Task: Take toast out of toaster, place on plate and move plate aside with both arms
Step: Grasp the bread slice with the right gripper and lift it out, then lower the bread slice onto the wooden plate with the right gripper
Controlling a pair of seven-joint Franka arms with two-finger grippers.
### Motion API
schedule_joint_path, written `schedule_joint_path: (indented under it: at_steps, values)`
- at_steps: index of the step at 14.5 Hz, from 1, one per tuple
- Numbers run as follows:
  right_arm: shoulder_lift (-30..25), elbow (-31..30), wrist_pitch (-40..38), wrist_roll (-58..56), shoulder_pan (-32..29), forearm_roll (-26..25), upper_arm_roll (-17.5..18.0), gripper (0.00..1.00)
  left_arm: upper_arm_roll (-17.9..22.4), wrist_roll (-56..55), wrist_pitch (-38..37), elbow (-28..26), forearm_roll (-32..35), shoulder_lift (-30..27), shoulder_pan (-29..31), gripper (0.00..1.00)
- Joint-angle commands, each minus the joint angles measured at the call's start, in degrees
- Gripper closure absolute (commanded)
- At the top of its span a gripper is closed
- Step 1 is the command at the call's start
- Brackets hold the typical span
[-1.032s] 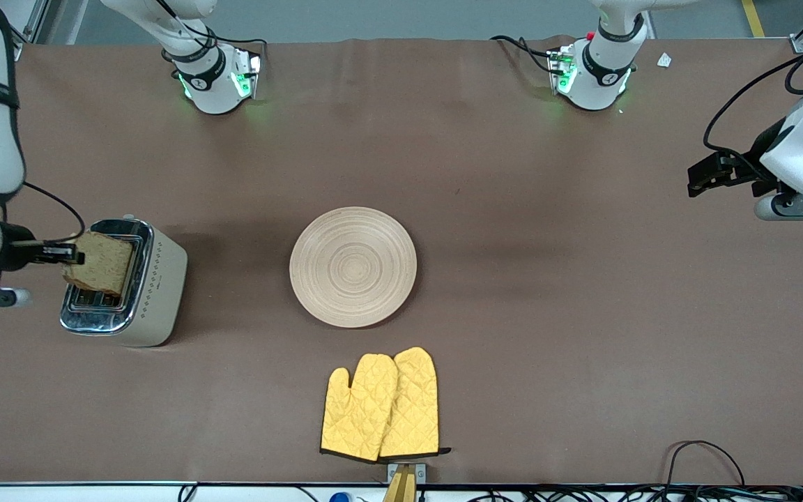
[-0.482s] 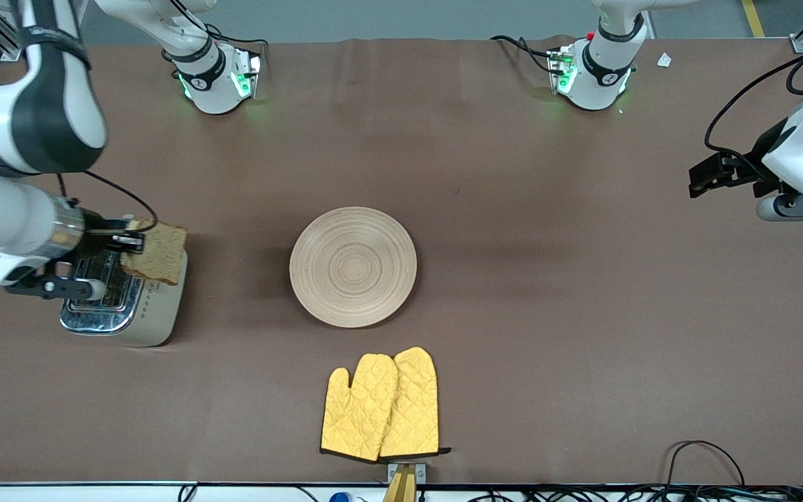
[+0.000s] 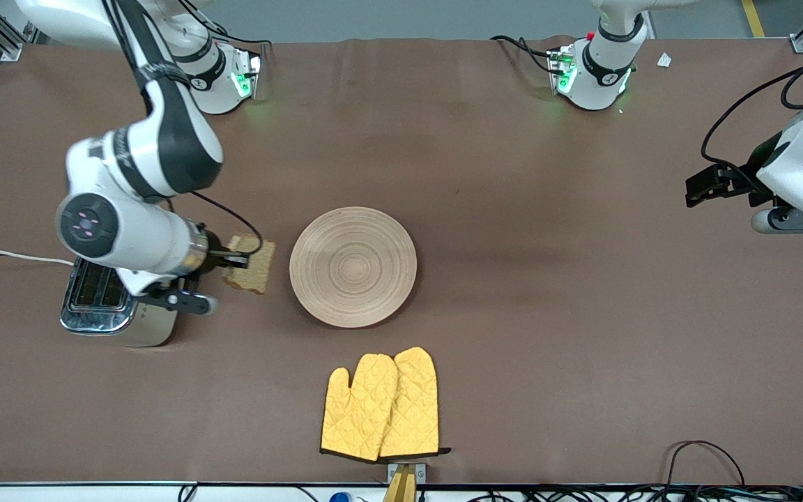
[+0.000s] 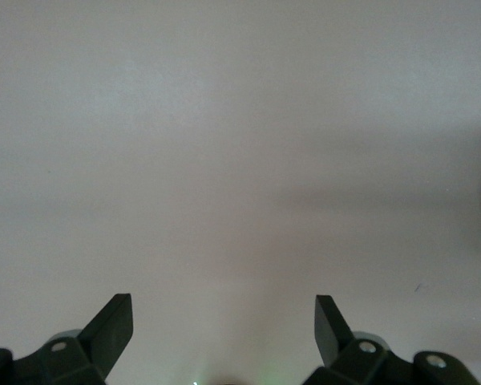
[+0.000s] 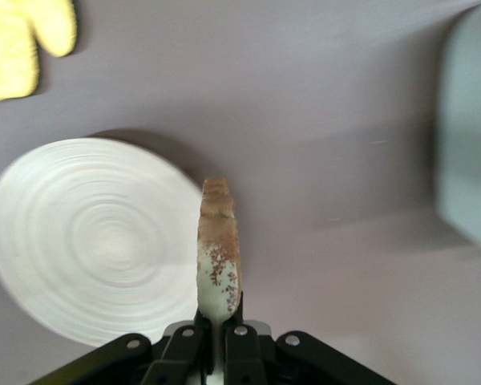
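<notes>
The brown counter (image 3: 513, 314) is spanned by two white arms. The round wooden plate (image 3: 353, 267) is seen at the counter's middle, with nothing on it. A toaster (image 3: 114, 307) is stood toward the right arm's end, and a pair of yellow oven mitts (image 3: 380, 406) is laid nearer the front camera than the plate. The toast (image 3: 251, 265) is held on edge, clamped in the closed right pincer (image 3: 235, 261), over bare counter between toaster and plate. The left pincer (image 4: 223, 329) is kept waiting at the left arm's end, spread wide and gripping nothing
</notes>
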Motion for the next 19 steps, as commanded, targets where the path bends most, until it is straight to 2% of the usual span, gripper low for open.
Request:
schedule_joint_path:
  at_steps: [1, 4, 7, 9, 10, 11, 12, 13, 14, 19]
  values:
    - [-0.1, -4.7, 8.6, 0.7, 2.0, 6.2, -0.4, 0.94, 0.0, 0.1, 0.5, 0.7, 0.0, 0.3, 0.1, 0.0]
    - [1.5, -6.1, 15.5, 2.8, 4.7, 14.5, -0.4, 0.94, 0.0, -0.3, 1.1, 0.4, 0.1, 1.1, 0.0, 0.0]
    - [2.9, -7.7, 17.8, 3.0, 6.6, 18.2, -0.4, 0.93, 0.0, -0.5, 2.5, -0.3, 0.3, 1.3, -0.1, 0.0]
    - [3.6, -9.9, 22.6, 3.0, 8.9, 24.5, -0.4, 0.91, 0.0, -0.5, 3.0, -0.8, 0.3, 1.4, -0.2, 0.0]
    - [3.7, -11.0, 25.0, 3.0, 9.9, 25.6, -0.4, 0.85, 0.0, -0.5, 3.0, -0.8, 0.3, 1.5, -0.1, 0.0]
    - [3.7, -11.1, 25.6, 3.0, 10.1, 25.7, -0.5, 0.7, 0.0, -0.5, 3.0, -0.8, 0.2, 1.6, -0.1, 0.0]
    - [3.7, -11.2, 25.5, 3.0, 10.1, 25.7, -0.5, 0.47, 0.0, -0.5, 3.0, -0.9, 0.2, 1.6, -0.2, 0.0]
    - [3.7, -11.2, 25.3, 2.9, 10.0, 25.6, -0.6, 0.3, 0.0, -0.5, 3.1, -0.9, 0.1, 1.6, -0.2, 0.0]
    - [3.7, -11.2, 25.3, 2.7, 9.9, 25.5, -0.7, 0.0, -0.1, -0.5, 3.1, -1.0, -0.1, 1.6, -0.2, 0.0]
    - [2.7, -10.5, 23.1, 2.1, 8.7, 23.4, -2.2, 0.0, -0.2, -0.5, 3.1, -1.0, -0.7, 2.0, -0.4, 0.0]
